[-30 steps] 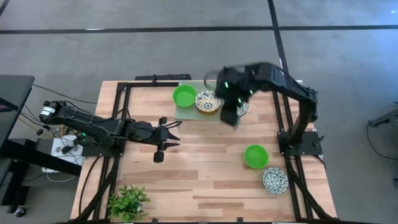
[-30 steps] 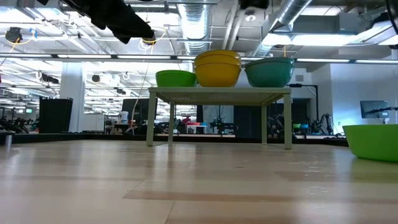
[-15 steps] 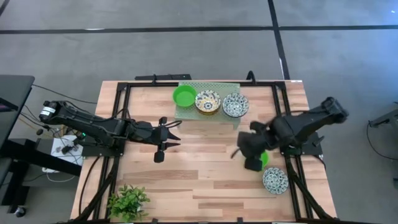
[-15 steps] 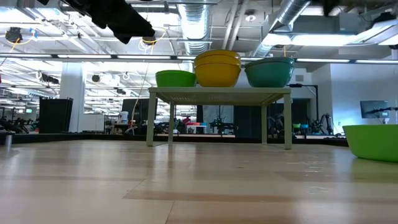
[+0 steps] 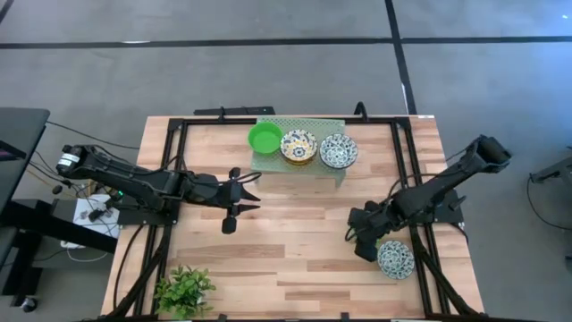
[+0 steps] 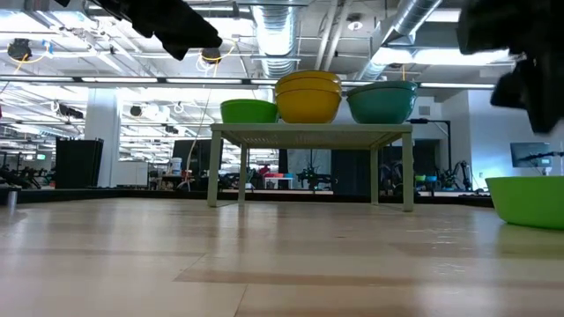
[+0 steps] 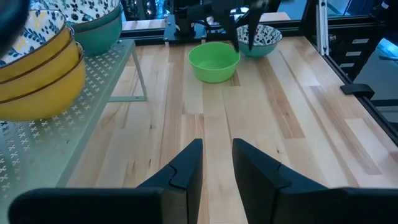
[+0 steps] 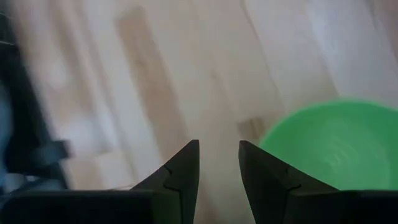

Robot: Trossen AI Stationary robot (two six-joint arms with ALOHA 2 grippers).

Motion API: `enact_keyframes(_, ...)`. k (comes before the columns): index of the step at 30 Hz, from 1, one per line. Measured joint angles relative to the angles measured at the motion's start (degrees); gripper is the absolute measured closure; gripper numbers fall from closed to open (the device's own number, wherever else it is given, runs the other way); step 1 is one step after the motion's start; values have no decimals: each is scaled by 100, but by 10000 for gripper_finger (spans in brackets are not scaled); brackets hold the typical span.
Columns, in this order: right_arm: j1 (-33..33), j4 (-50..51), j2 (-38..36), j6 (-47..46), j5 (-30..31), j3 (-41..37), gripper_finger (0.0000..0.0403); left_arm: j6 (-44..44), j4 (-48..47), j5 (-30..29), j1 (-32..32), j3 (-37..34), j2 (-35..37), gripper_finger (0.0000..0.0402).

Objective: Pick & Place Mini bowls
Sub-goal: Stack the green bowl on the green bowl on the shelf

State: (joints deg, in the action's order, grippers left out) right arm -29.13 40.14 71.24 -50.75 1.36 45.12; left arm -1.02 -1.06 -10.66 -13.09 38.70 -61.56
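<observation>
A plain green mini bowl stands on the table at the near right, and a blue floral mini bowl stands just nearer the edge. My right gripper hangs open above the table beside the green bowl, tilted steeply down, nothing between its fingers. My left gripper waits open over the table's left middle, pointing right. On the pale green rack at the far side sit a green bowl, a yellow-blue stack and a blue floral bowl.
A small leafy plant stands at the near left corner. Black frame rails run along the table's left, right and far sides. Bare wood lies between the two grippers in the middle of the table.
My right gripper has swung from above the rack at the far side toward the near right of the table and has come down, ending above the green bowl on the table. Its wrist has rolled on the way. No bowl has moved.
</observation>
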Motion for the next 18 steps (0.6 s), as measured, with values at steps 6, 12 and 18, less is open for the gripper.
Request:
enact_keyframes(6,-4,63,558,-37,16,-41,294,0,82,1,0,0,0,312)
enact_keyframes(12,96,47,1157,-5,43,-41,294,2,167,0,-1,0,-1,312)
enact_keyframes(18,194,29,1577,157,57,-38,297,2,335,-1,1,-2,0,312)
